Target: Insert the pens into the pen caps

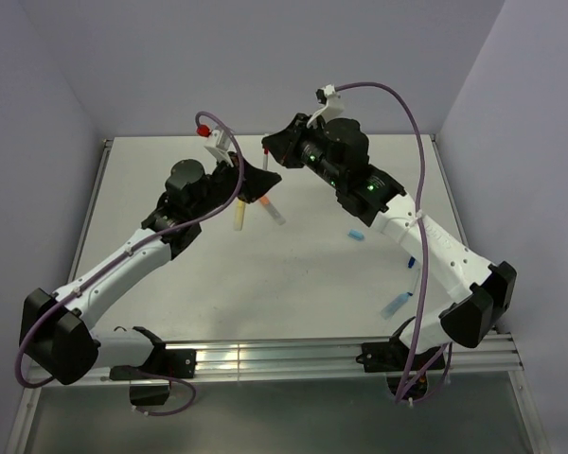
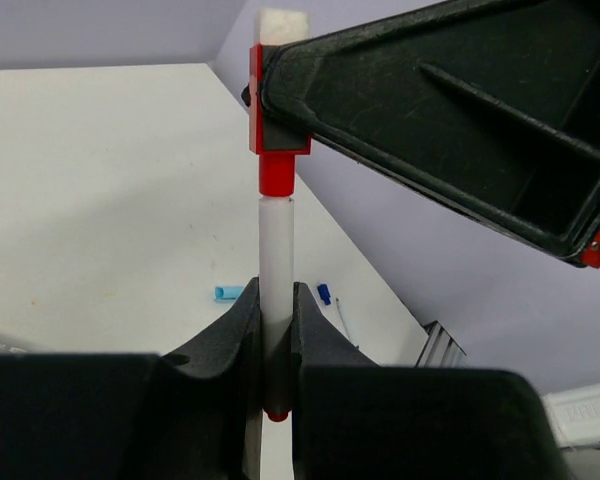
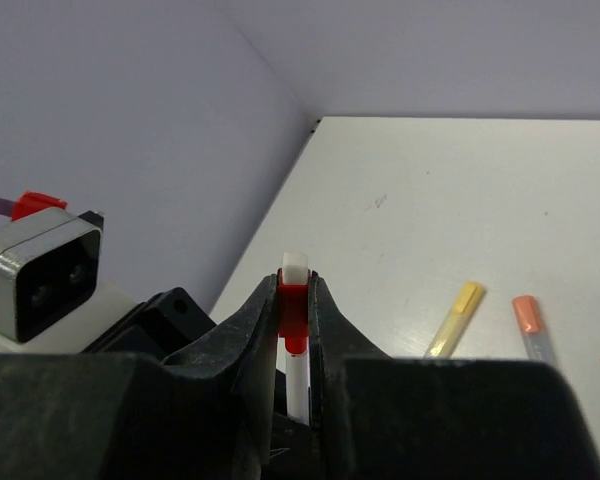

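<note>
Progress: judged near the midpoint, with the third pairing in hand.
Yellow pen (image 1: 238, 216): lying on the table (image 1: 170, 274) at 11 o'clock from its middle in the top view. Yellow cap apparently on, so counted as done.
Orange-capped pen (image 1: 274, 210): just beside the yellow one, at 12 o'clock from the middle. Cap on by the look of it, so counted as done.
Red pen (image 2: 276, 250): off the table, upright between the two claws above the far middle. Pale barrel, with a red tail end showing below the fingers.
Red cap (image 2: 276, 165): at 12 o'clock of the pen and in line with it, mouth touching the barrel's tip. Depth of seating impossible to tell.
Light blue cap (image 1: 356, 233): loose on the table at 3 o'clock from the middle, well apart from its pen. Left to do.
Dark blue piece (image 1: 412, 259): at 3 o'clock, close against the right arm. Too small to tell whether capped.
Light blue pen (image 1: 394, 305): at 4 o'clock, near the right arm's base. Judged uncapped and left to do.
Left claw (image 2: 276, 297): closed tight on the red pen's lower barrel, gripping from both sides.
Right claw (image 3: 293, 284): nearly closed, pinching the red cap. White end of the cap poking out past the fingertips.
Next need, as a judgement: a straight push along the pen's axis to seat the cap, with some risk of tilt in so thin a barrel.
</note>
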`<action>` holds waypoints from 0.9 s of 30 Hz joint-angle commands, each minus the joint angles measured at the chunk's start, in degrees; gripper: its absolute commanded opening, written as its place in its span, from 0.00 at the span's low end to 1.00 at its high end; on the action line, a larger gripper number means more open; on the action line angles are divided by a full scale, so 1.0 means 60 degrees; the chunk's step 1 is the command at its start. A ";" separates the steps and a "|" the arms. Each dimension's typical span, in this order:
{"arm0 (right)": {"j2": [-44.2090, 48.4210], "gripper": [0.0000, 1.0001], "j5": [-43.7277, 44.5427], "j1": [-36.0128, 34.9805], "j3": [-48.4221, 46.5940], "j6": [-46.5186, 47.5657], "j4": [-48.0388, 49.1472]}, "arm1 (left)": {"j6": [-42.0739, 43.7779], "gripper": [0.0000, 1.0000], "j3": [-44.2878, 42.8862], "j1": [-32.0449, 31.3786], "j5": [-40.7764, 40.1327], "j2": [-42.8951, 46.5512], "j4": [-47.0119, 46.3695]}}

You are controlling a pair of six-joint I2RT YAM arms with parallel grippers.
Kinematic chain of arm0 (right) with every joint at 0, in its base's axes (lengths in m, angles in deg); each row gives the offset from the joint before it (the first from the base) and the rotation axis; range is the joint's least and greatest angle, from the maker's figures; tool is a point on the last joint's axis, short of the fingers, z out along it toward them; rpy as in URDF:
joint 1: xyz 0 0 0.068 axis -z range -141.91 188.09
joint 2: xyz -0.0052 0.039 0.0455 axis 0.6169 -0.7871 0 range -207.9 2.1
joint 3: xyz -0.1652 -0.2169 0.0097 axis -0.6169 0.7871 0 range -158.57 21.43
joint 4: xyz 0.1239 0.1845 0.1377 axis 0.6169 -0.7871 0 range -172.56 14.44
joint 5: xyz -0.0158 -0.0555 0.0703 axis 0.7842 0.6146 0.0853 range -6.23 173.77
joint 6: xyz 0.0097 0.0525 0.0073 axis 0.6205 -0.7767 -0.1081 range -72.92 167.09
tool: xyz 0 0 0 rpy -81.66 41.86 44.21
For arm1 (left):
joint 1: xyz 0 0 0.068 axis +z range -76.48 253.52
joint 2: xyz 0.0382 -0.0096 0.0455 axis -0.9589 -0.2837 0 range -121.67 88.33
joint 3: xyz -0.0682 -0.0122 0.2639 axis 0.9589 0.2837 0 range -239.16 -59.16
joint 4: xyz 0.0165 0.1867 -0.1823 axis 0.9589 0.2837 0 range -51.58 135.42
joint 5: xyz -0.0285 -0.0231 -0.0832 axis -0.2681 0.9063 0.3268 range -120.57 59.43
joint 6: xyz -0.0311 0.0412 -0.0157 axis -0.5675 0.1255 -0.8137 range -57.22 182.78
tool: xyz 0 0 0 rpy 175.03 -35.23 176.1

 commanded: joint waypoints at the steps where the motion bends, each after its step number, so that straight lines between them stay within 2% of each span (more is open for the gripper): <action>1: -0.0169 0.00 -0.0164 -0.0585 -0.0618 0.0332 -0.1592 | 0.0645 0.00 -0.1103 0.0140 -0.1538 -0.0201 -0.0007; 6: -0.0345 0.00 0.0041 -0.0688 -0.1057 0.0478 -0.2265 | 0.1114 0.00 -0.1559 0.0140 -0.2051 -0.0304 0.0318; 18: -0.0988 0.00 0.1769 -0.1815 -0.1877 0.0698 -0.3409 | 0.1554 0.00 -0.2467 0.0140 -0.2945 -0.0670 0.0640; 23: -0.1268 0.00 0.2342 -0.2182 -0.1909 0.0669 -0.3616 | 0.1569 0.00 -0.2994 0.0067 -0.3882 -0.1036 0.1108; 27: -0.1035 0.00 0.1743 -0.2183 -0.1383 0.1005 -0.2971 | 0.1569 0.00 -0.3010 0.0067 -0.3242 -0.0935 0.1138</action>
